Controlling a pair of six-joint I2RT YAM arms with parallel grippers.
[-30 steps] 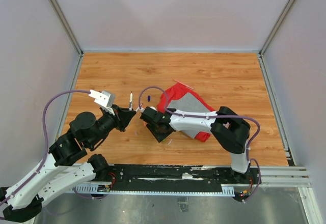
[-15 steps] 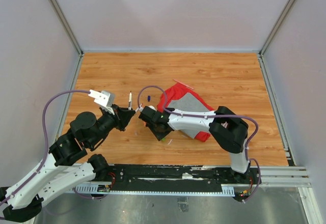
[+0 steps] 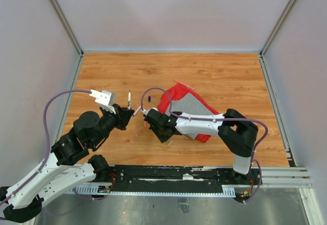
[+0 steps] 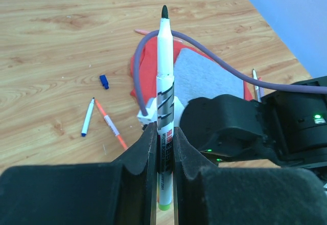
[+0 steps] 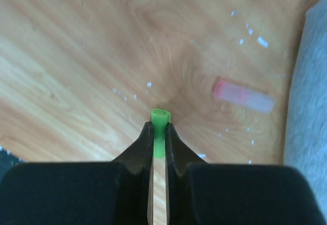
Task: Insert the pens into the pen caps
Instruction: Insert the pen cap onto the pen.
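**Pen clamped in left, green cap pinched in right**

My left end effector (image 4: 163, 135) is nearly closed. It is clamped on a white-barrelled pen (image 4: 164, 76) low on the barrel, near its green tail. The dark tip points toward the top of the left wrist frame.

My right end effector (image 5: 159, 133) is closed tight on a green cap (image 5: 159, 118). The cap's end pokes out past the fingertips at the centre of the right wrist frame.

From overhead, both end effectors sit close together at mid-frame, just left of the red-and-grey cloth (image 3: 186, 107).

Loose on the counter (image 3: 219, 74):
- A pink cap (image 5: 242, 96) lies flat at the right of the right wrist frame, near the cloth's grey edge.
- A blue cap (image 4: 104, 81), a blue-ended pen (image 4: 88, 116) and an orange pen (image 4: 111, 125) lie left of centre in the left wrist frame (the two pens almost meet at their upper ends).
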